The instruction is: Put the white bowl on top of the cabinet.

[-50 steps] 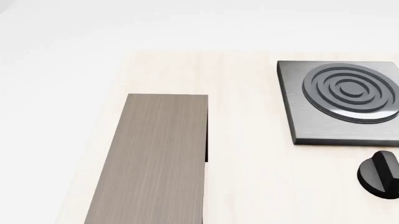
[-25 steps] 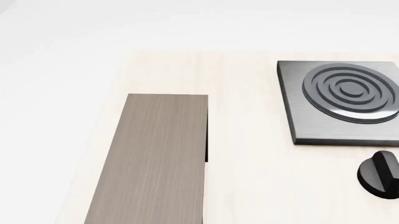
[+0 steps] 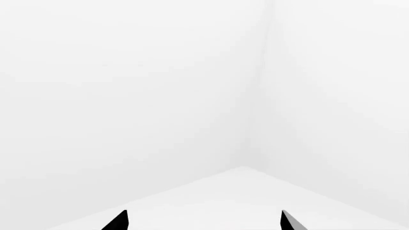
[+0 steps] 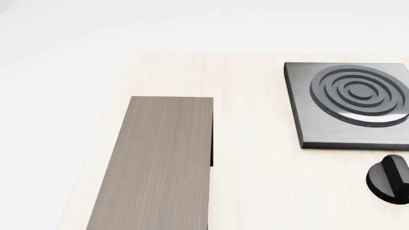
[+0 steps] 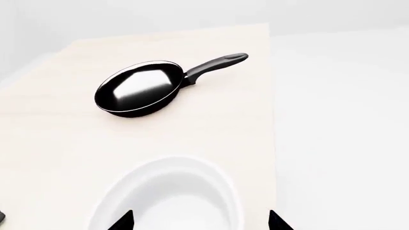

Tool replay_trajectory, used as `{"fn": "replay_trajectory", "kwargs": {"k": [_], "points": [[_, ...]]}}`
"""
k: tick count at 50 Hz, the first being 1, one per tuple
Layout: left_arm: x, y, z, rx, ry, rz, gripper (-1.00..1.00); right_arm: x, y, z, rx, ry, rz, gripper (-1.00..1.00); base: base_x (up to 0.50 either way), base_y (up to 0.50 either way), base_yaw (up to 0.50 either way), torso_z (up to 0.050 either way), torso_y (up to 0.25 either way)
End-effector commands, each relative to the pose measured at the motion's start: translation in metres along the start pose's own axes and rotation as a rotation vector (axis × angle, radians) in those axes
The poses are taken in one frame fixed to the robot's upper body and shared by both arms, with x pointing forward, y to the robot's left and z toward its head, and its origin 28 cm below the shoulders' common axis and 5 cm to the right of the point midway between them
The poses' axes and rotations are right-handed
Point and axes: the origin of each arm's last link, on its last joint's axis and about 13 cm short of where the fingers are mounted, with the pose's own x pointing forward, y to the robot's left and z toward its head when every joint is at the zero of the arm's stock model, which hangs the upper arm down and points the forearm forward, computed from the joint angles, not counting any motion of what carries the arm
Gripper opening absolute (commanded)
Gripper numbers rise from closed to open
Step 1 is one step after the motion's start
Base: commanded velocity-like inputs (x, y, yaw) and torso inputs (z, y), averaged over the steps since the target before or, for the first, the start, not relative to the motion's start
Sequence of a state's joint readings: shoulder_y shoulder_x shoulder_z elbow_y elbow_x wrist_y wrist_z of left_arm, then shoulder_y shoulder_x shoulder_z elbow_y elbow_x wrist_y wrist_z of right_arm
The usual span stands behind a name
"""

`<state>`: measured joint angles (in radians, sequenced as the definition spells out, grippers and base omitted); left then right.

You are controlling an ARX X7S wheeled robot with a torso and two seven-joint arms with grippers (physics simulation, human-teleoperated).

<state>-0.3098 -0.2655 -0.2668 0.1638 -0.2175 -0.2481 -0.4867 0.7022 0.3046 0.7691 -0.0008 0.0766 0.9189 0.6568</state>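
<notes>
The white bowl (image 5: 169,196) shows only in the right wrist view, standing on the pale table close under my right gripper (image 5: 201,221). That gripper is open; its two dark fingertips stand wide apart, one over the bowl's rim and one beside it. The cabinet (image 4: 156,163) with its grey-brown wood-grain top lies along the table's left side in the head view; the bowl and both grippers are out of that view. My left gripper (image 3: 201,221) is open and empty, facing blank white walls.
A black frying pan (image 5: 141,88) with its handle sits beyond the bowl near the table's edge. A square grey stove plate (image 4: 351,103) with rings and a black knob (image 4: 390,178) are at the head view's right. The pale wooden table (image 4: 255,172) runs between cabinet and stove.
</notes>
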Motion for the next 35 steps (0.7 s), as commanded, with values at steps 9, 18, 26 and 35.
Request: {"fn": "replay_trajectory", "kwargs": {"k": [9, 18, 26, 35], "points": [[0.000, 0.000, -0.002, 0.004, 0.001, -0.004, 1.00, 0.014, 0.002, 0.005, 0.010, -0.018, -0.017, 1.00, 0.00, 0.00, 0.00, 0.000, 0.000], [0.000, 0.000, -0.001, 0.005, 0.001, -0.004, 1.00, 0.023, -0.002, 0.001, 0.006, -0.007, -0.059, 1.00, 0.00, 0.00, 0.00, 0.000, 0.000], [-0.001, 0.000, -0.002, 0.005, 0.001, -0.004, 1.00, 0.029, -0.007, -0.001, 0.007, 0.004, -0.083, 1.00, 0.00, 0.00, 0.00, 0.000, 0.000], [-0.001, -0.001, -0.002, 0.005, 0.000, -0.003, 1.00, 0.034, -0.012, -0.002, 0.012, 0.014, -0.109, 1.00, 0.00, 0.00, 0.00, 0.000, 0.000]]}}
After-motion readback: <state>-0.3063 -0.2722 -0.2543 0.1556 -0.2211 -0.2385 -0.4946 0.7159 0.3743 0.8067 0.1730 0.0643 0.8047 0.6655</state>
